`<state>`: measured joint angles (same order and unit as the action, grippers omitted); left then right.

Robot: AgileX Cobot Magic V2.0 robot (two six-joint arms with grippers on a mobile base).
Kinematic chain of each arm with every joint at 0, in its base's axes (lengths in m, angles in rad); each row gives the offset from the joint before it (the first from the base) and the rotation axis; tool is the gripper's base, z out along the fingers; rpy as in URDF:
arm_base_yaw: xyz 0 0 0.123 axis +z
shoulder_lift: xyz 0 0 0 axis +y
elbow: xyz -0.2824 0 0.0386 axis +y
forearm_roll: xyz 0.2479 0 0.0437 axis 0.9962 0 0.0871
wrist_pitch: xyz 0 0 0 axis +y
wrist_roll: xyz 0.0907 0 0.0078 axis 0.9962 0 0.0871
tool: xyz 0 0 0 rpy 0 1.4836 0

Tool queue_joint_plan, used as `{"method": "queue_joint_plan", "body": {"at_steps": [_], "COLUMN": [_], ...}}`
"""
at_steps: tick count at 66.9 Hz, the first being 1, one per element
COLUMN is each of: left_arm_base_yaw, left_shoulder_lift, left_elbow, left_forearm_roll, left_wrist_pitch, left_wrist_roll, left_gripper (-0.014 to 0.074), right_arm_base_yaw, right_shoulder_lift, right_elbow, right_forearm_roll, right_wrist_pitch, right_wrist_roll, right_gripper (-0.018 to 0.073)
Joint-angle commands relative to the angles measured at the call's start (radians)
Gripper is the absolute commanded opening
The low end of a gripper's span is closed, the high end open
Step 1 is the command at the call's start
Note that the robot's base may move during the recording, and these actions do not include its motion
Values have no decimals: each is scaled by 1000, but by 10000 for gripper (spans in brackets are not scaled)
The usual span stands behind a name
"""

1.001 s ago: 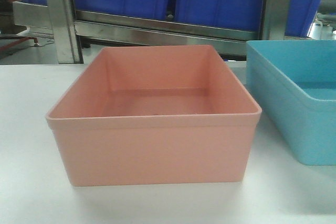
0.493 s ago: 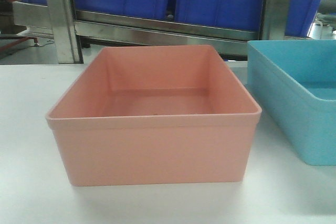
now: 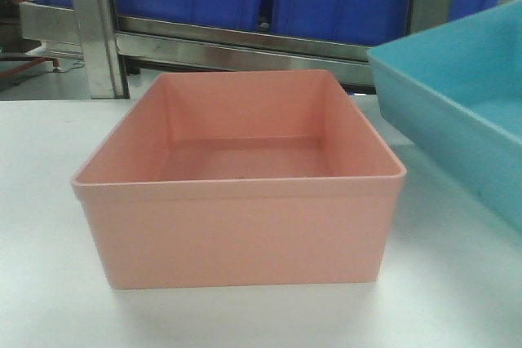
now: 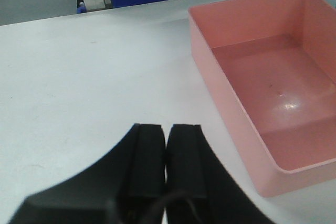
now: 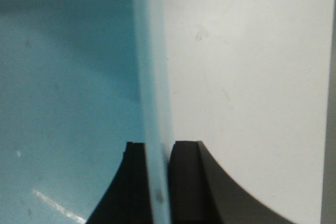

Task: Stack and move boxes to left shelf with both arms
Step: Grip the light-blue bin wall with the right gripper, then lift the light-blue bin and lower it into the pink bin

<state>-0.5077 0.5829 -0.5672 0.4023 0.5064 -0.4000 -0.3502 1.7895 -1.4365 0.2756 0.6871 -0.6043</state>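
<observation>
The right gripper point(image 5: 156, 150) is clamped on one wall of the light sky-blue rectangular plastic tub point(image 3: 457, 95), holding it tilted. The salmon-pink rectangular plastic tub point(image 3: 245, 177) stands on the white tabletop point(image 4: 79, 77) to that gripper's left. It lies ahead and to the right of the left gripper point(image 4: 167, 129), which is fully closed and empty.

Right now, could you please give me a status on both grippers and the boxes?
Left gripper shut, empty, beside pink box. Right gripper shut on blue box wall; box tilted. Pink box empty, flat on table. Nothing blocking.

Pink box point(image 3: 236, 230), blue box point(image 3: 457, 112): two; left gripper point(image 4: 167, 128), right gripper point(image 5: 158, 145): two.
</observation>
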Motion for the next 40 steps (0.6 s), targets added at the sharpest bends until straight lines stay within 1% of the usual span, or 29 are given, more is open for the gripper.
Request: {"method": "queue_joint_plan", "body": {"at_steps": [1,6,9,22,34,37,40], "left_arm_base_yaw": [-7,-7,-7,-7,-7,-7,-7], "left_shoulder_lift": [-1,-1,-1,-1,-1,-1,-1], "left_elbow": [-28,-28,-28,-28,-28,-28,-28], "left_forearm_roll": [18,18,18,18,18,18,18], "left_wrist_pitch": [-64,-64,-64,-65,-65,-65,-65], "left_wrist_roll": [-2,-2,-2,-2,-2,-2,-2], "left_gripper": [-10,-10,-10,-10,-10,-10,-10], "right_arm_base_yaw": [0,8,16,90,213,241,285], "right_shoulder_lift": [-150,-208,-248,-383,-439,-441,-441], "right_elbow": [-30,-30,-30,-30,-30,-30,-30], "right_forearm_roll": [148,180,182,182,182,181,175], "right_wrist_pitch": [16,53,76,174,206,206,203], "right_wrist_roll": [22,70,107,331,627,671,720], "right_gripper": [53,53,53,55,55,55,55]}}
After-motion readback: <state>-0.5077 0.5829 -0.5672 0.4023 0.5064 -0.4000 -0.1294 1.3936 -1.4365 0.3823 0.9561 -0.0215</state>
